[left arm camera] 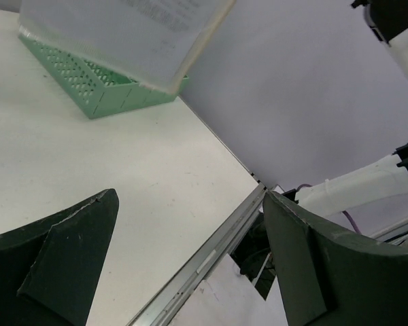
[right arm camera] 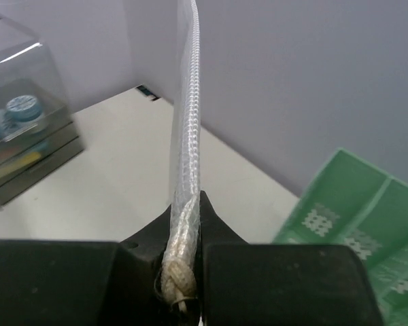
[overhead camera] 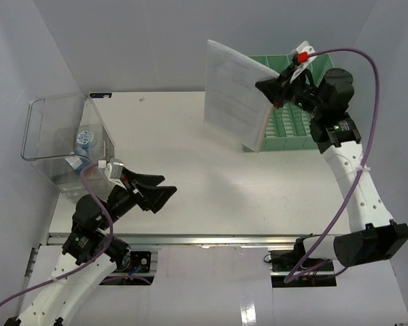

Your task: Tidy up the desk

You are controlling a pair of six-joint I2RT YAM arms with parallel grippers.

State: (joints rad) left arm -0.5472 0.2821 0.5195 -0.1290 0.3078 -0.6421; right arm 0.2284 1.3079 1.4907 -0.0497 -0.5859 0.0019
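Currently the right gripper [right arm camera: 183, 234] is clamping one edge of a document sleeve [overhead camera: 232, 92], probably light, floppy and slippery, above the file rack [overhead camera: 294, 123] at the far right of the desk [overhead camera: 190, 159], while the left gripper [overhead camera: 158, 191] is hanging with jaws wide apart.

The desk [overhead camera: 190, 170] was a broad, flat, white rectangular tabletop lying level, with a silvery metal rail [overhead camera: 211, 239] along its near edge and pale walls [overhead camera: 156, 41] rising around it.
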